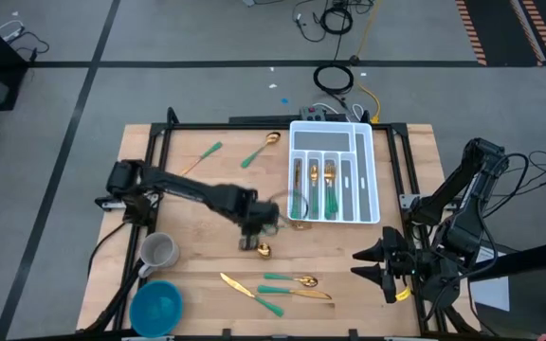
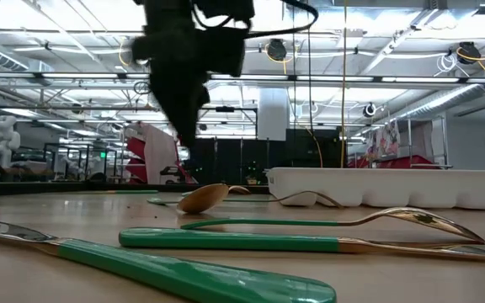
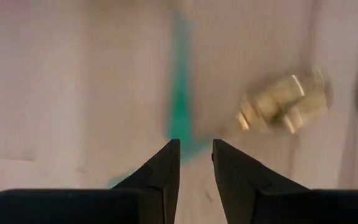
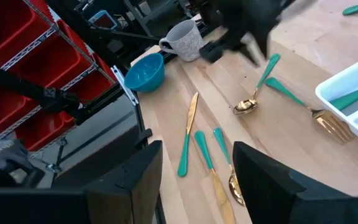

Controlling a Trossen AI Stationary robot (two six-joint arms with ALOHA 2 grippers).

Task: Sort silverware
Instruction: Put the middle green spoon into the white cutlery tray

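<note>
Hovering my left end effector (image 1: 254,230) over the middle of the counter (image 1: 197,175), fingers narrowly parted and grasping nothing. Right beneath lies a spoon (image 1: 263,251), teal handle up towards me, gold bowl down. Looks light, rigid, slick on the polished head, so I'd pinch the handle mid-length. A fork (image 4: 309,111) lies beside the white tray (image 1: 368,170), more silverware (image 1: 278,287) sits near the front edge. My right end effector (image 1: 387,265) waits off the corner, partly open.

Left gripper (image 3: 196,163) jaws slightly apart above blurred teal-handled spoon (image 3: 180,99).
</note>
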